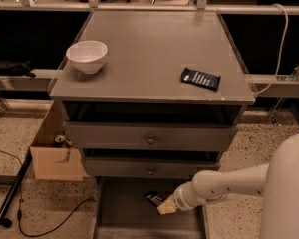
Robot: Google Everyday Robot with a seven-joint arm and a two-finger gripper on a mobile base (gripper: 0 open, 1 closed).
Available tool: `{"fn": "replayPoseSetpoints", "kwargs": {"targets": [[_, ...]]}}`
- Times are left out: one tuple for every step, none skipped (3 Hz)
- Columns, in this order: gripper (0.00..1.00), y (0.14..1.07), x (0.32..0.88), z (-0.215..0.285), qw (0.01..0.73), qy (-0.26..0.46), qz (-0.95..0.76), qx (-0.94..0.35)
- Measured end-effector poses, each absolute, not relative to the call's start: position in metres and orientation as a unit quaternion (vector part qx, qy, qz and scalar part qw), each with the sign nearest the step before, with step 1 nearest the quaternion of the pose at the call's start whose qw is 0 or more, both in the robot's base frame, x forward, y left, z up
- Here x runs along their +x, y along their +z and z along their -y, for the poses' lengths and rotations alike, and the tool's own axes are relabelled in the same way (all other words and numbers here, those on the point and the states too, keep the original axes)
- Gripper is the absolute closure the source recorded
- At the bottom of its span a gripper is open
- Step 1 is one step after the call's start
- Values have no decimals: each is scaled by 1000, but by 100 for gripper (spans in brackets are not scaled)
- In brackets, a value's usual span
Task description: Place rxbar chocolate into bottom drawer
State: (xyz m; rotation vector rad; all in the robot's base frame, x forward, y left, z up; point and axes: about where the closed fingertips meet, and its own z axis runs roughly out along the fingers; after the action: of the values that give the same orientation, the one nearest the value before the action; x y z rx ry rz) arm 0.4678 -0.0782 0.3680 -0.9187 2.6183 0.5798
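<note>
The rxbar chocolate (pixel 153 198), a small black bar with white lettering, hangs low over the floor of the open bottom drawer (pixel 122 218), near its back. My gripper (pixel 165 208) reaches into the drawer from the right on a white arm and is shut on the bar's right end. The two upper drawers with round knobs are pushed in.
A dark blue wrapped bar (pixel 201 78) lies at the right of the cabinet top and a white bowl (pixel 87 55) stands at its left. A cardboard box (pixel 55 156) stands on the floor left of the cabinet, with a black cable beside it.
</note>
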Motion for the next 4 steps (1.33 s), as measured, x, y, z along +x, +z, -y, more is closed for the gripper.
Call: {"fn": "replayPoseSetpoints", "kwargs": {"targets": [[100,368,468,78,153,202,-913,-320],[100,353,464,71,149,201,-914,-320],[100,312,466,58,126,201,-917,-319],[100,312,466,58,127,201,-917,-319]]}}
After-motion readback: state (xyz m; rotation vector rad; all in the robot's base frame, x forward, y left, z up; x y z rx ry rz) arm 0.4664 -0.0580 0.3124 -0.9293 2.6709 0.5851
